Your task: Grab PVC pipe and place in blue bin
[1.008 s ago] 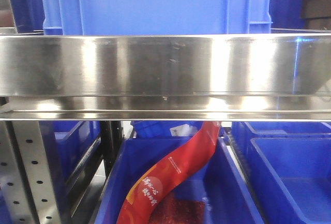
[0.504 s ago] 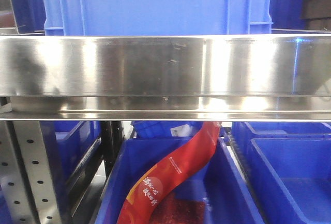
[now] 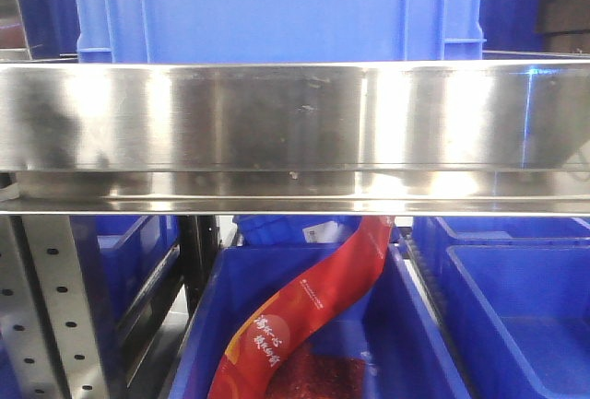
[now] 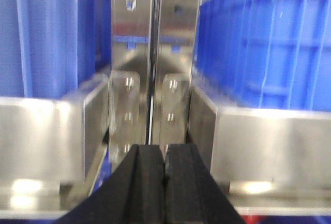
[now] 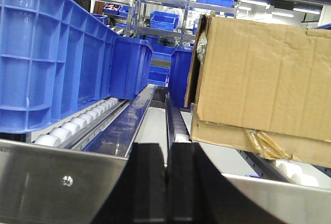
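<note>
Below the steel rail (image 3: 295, 132), a red pouch (image 3: 309, 311) droops into a blue bin (image 3: 207, 325). Left tool (image 4: 164, 164) pressed together, nothing between, facing a shelf post (image 4: 155, 53); right tool (image 5: 168, 169) together too, empty, beside a cardboard box (image 5: 261, 84). No pipe in any view.

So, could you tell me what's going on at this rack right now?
Nothing is being handled at the moment. The left gripper is shut with nothing between its fingers, facing the steel upright between two blue crates. The right gripper is also shut and empty, pointing down a roller lane between a blue bin and a cardboard box. The front view shows a steel shelf rail and, below it, a bin holding a red packet. The PVC pipe is not visible in any view.
</note>
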`<state>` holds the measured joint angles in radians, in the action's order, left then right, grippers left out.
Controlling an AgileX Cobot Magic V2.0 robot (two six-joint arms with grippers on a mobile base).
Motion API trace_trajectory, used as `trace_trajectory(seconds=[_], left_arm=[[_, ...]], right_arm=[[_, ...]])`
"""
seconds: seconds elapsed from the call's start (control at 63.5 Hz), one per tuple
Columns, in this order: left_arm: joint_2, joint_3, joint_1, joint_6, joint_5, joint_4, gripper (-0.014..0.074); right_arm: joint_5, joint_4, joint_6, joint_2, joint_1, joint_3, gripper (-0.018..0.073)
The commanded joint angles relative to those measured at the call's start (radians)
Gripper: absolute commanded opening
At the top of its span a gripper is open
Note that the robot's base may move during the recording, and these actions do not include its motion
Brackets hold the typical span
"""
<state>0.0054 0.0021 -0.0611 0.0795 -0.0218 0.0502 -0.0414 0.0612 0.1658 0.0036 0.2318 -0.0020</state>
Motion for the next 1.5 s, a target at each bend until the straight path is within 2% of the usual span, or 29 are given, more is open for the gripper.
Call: trace_trajectory(seconds=[0.0, 0.961, 1.008, 1.087, 1.48], left_arm=[[-0.005, -0.002, -0.006, 0.002, 0.061, -0.005, -0.0111], [-0.005, -0.002, -0.006, 0.002, 0.063, -0.005, -0.0111], [-0.005, -0.002, -0.006, 0.002, 0.063, -0.005, -0.0111], [-0.005, -0.002, -0.006, 0.002, 0.063, -0.005, -0.0111], [-0.005, -0.002, -0.006, 0.002, 0.063, -0.005, -0.0111]], right_arm=[[-0.028, -0.007, 0.000, -0.004, 0.005, 0.002, -0.0167], [-0.011, -0.007, 0.000, -0.004, 0.005, 0.002, -0.0167], [0.022, 0.003, -0.042, -0.004, 0.005, 0.002, -0.0167], [0.090, 0.005, -0.171, -0.004, 0.005, 0.002, -0.0167], [0.067, -0.008, -0.166, -0.004, 0.005, 0.002, -0.0167]])
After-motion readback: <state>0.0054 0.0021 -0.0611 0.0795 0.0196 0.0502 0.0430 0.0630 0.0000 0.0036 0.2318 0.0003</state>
